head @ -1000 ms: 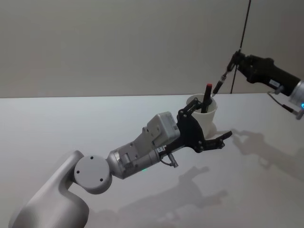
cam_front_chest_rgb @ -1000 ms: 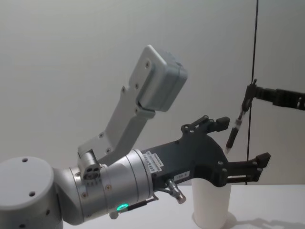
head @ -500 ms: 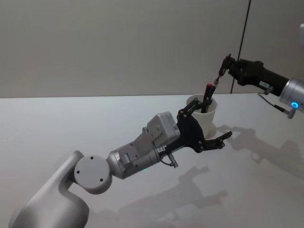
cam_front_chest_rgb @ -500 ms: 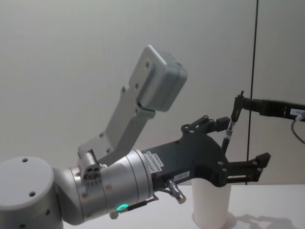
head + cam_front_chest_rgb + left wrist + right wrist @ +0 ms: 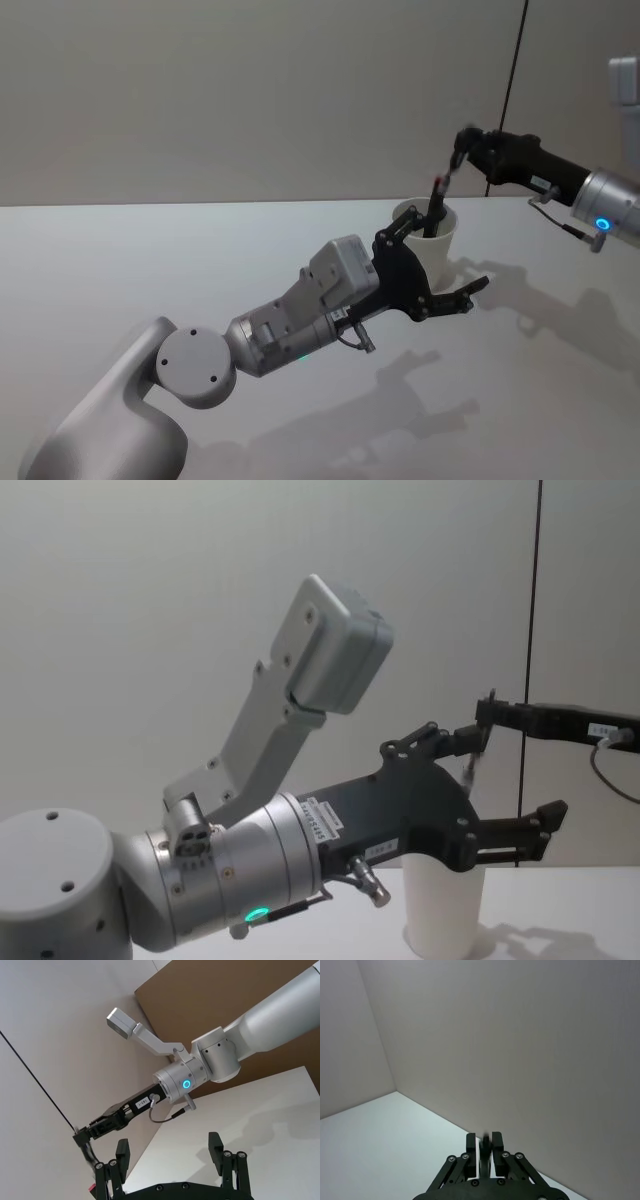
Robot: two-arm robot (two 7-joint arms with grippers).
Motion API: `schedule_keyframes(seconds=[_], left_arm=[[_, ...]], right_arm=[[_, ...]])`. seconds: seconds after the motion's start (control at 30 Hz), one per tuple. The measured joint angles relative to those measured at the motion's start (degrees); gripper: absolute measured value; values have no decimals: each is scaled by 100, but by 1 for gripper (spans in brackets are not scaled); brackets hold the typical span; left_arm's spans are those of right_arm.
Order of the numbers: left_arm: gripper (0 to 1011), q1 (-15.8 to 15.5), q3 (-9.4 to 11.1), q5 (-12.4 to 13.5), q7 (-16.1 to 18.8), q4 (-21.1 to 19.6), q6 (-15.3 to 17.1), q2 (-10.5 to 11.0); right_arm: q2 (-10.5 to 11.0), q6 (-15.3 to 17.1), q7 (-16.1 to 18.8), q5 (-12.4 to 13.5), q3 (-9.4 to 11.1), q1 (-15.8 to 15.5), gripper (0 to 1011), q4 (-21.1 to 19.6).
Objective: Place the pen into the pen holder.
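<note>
Right gripper [image 5: 462, 140] is pinched shut on the pen [image 5: 447, 172], hanging over the pen holder [image 5: 430, 242] at ~1 o'clock on the table [image 5: 120, 260]; another pen w/ a red end already sits inside. Left gripper [image 5: 440, 270] is spread wide around the cup's near side, not touching afaict. Imo drop straight down, tip inside the rim, then let go. Chest view shows the height gap; right wrist view shows the pinch up close.
</note>
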Motion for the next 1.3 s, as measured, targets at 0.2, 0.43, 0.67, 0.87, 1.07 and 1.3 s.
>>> schedule_keyframes(seconds=[0.2,0.43,0.67,0.87,1.07,1.3], left_arm=[[1003,0,0,0,0,0,0,0],[1003,0,0,0,0,0,0,0],[1003,0,0,0,0,0,0,0],[1003,0,0,0,0,0,0,0],[1003,0,0,0,0,0,0,0],[1003,0,0,0,0,0,0,0]], right_arm=[[-58,-90,-49,-19,-76,79,328,198],[-103,-161,-92,-22,-125,138,553,357],[-123,-209,-116,-10,-148,157,789,431],[-129,-225,-125,1,-158,160,929,455],[-133,-237,-132,9,-163,162,1001,473],[-136,-246,-136,14,-168,166,1002,484]])
